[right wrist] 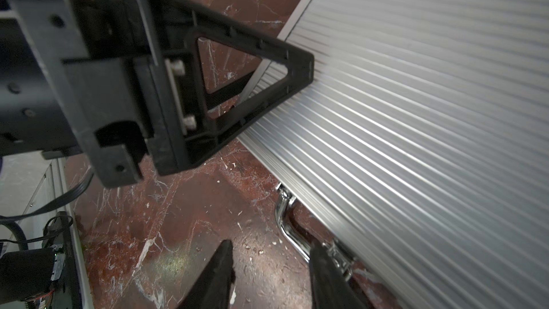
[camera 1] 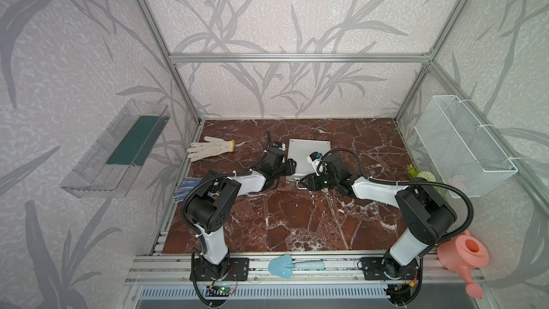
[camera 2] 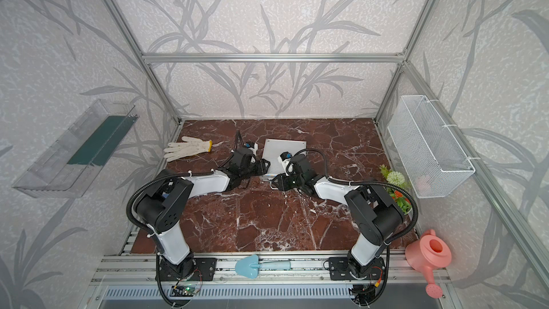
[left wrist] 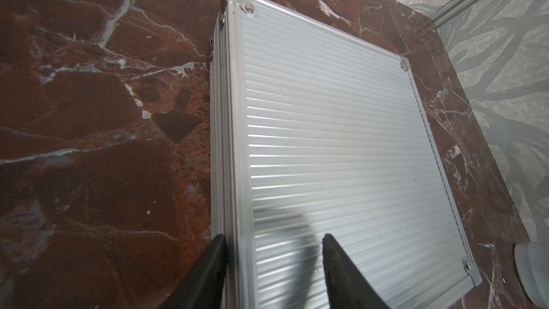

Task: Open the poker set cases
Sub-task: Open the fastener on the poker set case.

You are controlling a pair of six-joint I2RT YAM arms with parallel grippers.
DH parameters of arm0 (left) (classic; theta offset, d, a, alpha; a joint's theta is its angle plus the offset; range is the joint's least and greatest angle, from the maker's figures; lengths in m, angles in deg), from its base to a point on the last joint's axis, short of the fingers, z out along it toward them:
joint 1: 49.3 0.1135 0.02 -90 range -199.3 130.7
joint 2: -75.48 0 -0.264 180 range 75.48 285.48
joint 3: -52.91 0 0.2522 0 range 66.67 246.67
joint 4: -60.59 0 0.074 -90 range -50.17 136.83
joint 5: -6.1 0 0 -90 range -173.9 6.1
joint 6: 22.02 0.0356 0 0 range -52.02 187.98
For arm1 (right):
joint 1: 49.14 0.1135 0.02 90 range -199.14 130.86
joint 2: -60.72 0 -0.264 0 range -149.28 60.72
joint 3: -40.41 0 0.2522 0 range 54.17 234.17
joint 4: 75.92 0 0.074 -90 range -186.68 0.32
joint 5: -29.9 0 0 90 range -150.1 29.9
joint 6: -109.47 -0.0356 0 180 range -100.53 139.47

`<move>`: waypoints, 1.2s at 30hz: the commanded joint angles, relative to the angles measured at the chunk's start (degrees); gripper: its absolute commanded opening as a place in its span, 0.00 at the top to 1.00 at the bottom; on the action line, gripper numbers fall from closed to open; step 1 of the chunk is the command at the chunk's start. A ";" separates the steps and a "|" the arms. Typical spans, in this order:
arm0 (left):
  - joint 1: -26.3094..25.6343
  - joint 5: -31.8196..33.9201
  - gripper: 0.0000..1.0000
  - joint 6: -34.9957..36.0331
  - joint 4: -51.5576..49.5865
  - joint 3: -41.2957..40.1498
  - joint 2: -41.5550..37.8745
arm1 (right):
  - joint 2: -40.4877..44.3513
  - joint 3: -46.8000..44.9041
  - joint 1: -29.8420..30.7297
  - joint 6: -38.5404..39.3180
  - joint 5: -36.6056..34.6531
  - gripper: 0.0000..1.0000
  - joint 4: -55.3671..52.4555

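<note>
The shut silver case lies flat mid-table, the released left tool straddling its side edge, likely steadying it, while the released right tool brackets the front handle.

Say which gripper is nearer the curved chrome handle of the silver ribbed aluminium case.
Right. The right gripper sits at the curved chrome handle; the left gripper straddles a side edge of the silver ribbed aluminium case, away from the handle.
</note>
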 commanded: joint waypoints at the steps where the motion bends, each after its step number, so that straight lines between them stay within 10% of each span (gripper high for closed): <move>1: -1.27 -2.36 0.47 -0.10 -7.23 -0.60 2.28 | 7.27 -0.73 0.18 1.66 -3.20 0.57 -6.44; 9: -1.26 -2.84 0.48 -1.50 -5.51 -0.97 3.44 | 15.67 -3.88 -2.31 -0.83 -5.12 0.56 -14.87; 36: -1.24 -2.74 0.48 -1.41 -6.43 -1.66 2.08 | -5.06 -0.68 0.15 -9.01 4.05 0.59 7.11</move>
